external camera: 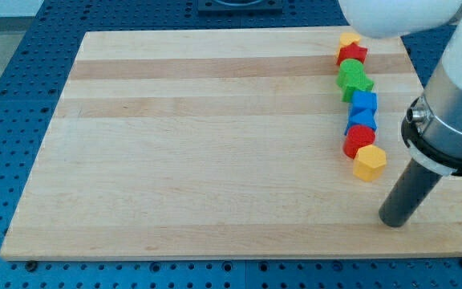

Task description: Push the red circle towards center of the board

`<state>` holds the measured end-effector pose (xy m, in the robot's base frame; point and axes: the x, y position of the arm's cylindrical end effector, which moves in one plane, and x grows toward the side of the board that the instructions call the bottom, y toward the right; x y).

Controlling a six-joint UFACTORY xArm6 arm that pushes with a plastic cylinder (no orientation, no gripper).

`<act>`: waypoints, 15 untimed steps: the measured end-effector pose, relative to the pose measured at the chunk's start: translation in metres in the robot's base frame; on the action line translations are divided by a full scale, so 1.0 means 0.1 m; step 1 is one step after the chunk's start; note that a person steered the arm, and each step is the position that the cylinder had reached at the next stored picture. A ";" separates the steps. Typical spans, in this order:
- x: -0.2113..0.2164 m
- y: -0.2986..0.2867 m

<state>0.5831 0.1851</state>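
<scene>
The red circle (358, 140) lies near the view's right edge of the wooden board (215, 144), in a column of blocks. Above it are two blue blocks (364, 102) (362, 120), touching. Below it, touching, is a yellow hexagon (370, 162). Higher in the column are a green star (358, 83), a green circle (348, 71), a red star (351, 54) and a yellow block (348, 38). My tip (394, 221) rests on the board, below and to the right of the yellow hexagon, apart from all blocks.
The arm's white and grey body (455, 96) hangs over the board's right side. A blue perforated table (14, 96) surrounds the board. The board's right edge runs close to the block column.
</scene>
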 end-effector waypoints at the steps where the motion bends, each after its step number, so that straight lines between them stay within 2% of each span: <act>1: 0.01 0.27; 2: 0.01 0.76; 3: -0.19 1.07; 6: -1.05 1.05; 10: -1.18 -0.40; 13: -1.19 -1.80; 14: -1.19 -1.73; 15: -1.37 -1.73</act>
<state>0.4466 0.0122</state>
